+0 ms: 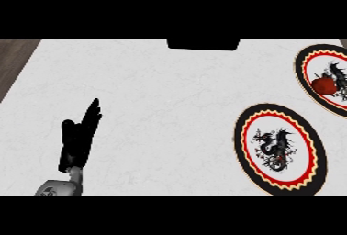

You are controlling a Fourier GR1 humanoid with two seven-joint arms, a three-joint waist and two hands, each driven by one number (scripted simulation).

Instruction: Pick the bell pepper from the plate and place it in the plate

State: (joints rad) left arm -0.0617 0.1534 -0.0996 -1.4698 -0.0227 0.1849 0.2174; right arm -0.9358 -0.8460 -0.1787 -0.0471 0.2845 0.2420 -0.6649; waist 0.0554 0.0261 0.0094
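A small red bell pepper lies on the far plate at the right edge of the head view; that plate is black-rimmed with a red and yellow ring and a dragon drawing, and is cut off by the frame. A second plate of the same pattern sits nearer, at the lower right, with nothing on it. My left hand rests at the lower left with its fingers straight and pointing up, far from both plates. My right hand does not show.
The white counter top spreads across the view. A dark block sits at its far edge in the middle. Brown floor shows beyond the counter's left edge.
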